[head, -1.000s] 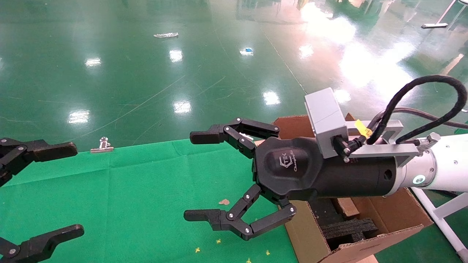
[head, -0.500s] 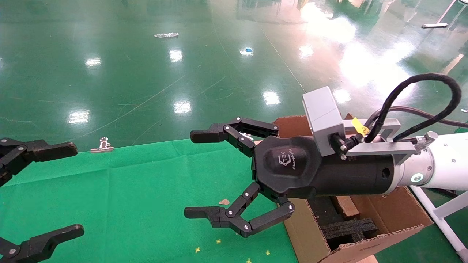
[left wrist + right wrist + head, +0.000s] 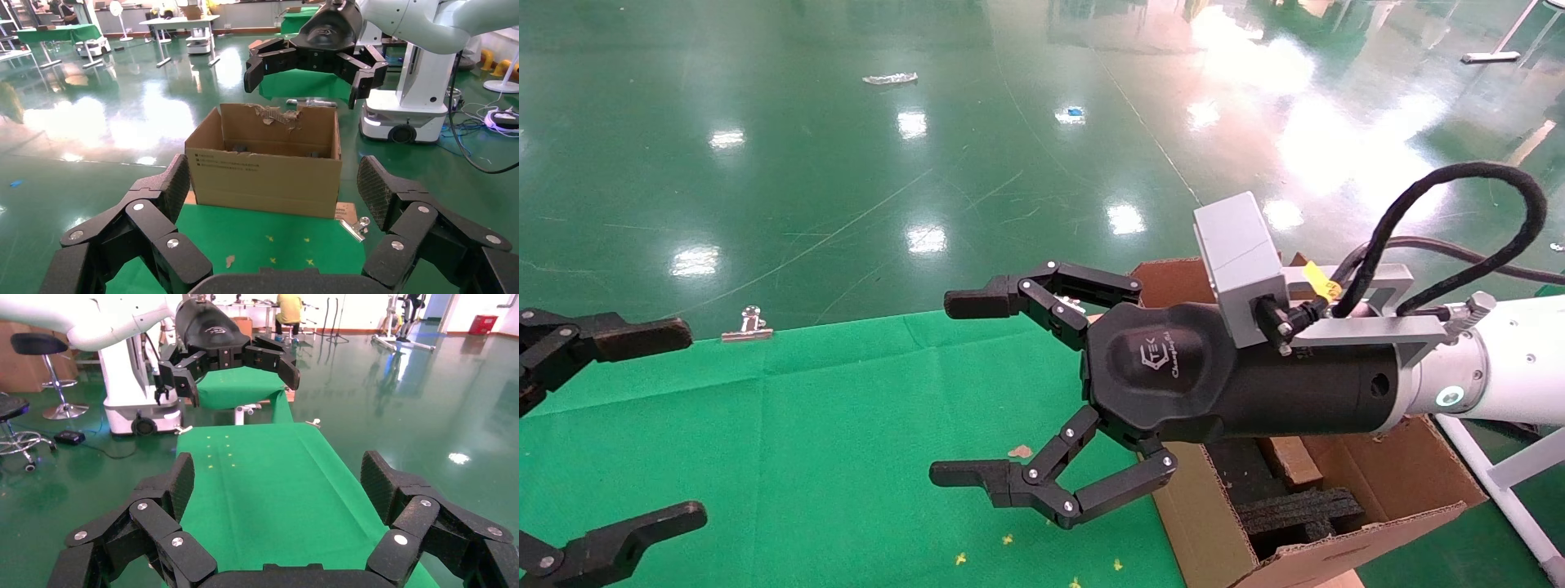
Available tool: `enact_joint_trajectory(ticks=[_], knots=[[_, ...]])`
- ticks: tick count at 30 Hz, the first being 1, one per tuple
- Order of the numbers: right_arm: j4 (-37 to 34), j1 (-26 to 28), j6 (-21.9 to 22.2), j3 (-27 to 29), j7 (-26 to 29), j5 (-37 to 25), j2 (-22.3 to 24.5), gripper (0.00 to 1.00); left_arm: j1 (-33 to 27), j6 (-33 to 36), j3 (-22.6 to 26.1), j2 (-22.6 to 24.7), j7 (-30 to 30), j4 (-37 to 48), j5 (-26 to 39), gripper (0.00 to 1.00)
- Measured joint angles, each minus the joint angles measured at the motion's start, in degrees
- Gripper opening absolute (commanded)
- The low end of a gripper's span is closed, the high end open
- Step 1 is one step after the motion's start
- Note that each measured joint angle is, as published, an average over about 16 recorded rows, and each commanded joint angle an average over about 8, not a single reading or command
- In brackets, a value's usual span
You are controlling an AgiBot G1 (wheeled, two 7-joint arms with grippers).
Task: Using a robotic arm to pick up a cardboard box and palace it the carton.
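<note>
The robotic arm, my white right arm (image 3: 1508, 367), reaches over the carton (image 3: 1385, 482) at the right end of the green table. Its gripper (image 3: 960, 389) is open and empty above the cloth, just left of the carton. It also shows in the left wrist view (image 3: 309, 82), above the carton (image 3: 263, 177). The carton is open, with torn flaps and black foam (image 3: 1295, 510) inside. A brown cardboard piece (image 3: 1291, 461) lies between the foam; I cannot tell whether it is the cardboard box. My left gripper (image 3: 674, 425) is open and empty at the table's left end.
The green cloth (image 3: 805, 425) covers the table, with small yellow marks and a brown scrap (image 3: 1020, 451). A metal binder clip (image 3: 748, 327) sits at the far edge. Another clip (image 3: 358, 226) lies beside the carton. The shiny green floor lies beyond.
My right arm has shifted very slightly to the left, with its gripper still open. The left gripper has not moved.
</note>
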Motion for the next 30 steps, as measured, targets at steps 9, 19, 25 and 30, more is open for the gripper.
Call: enact_joint_trajectory(ticks=[9,19,25,30], knots=[[-0.04,0.04,0.02,-0.04,0.03,-0.03,-0.01,1.0,0.0,0.0,0.0,0.0,0.0,0.0,0.0,1.0],[-0.07,0.07,0.03,-0.08,0.03,-0.05,-0.01,1.0,0.0,0.0,0.0,0.0,0.0,0.0,0.0,1.0],[-0.08,0.09,0.03,-0.09,0.03,-0.05,-0.01,1.0,0.0,0.0,0.0,0.0,0.0,0.0,0.0,1.0],[-0.09,0.1,0.03,-0.09,0.03,-0.05,-0.01,1.0,0.0,0.0,0.0,0.0,0.0,0.0,0.0,1.0]])
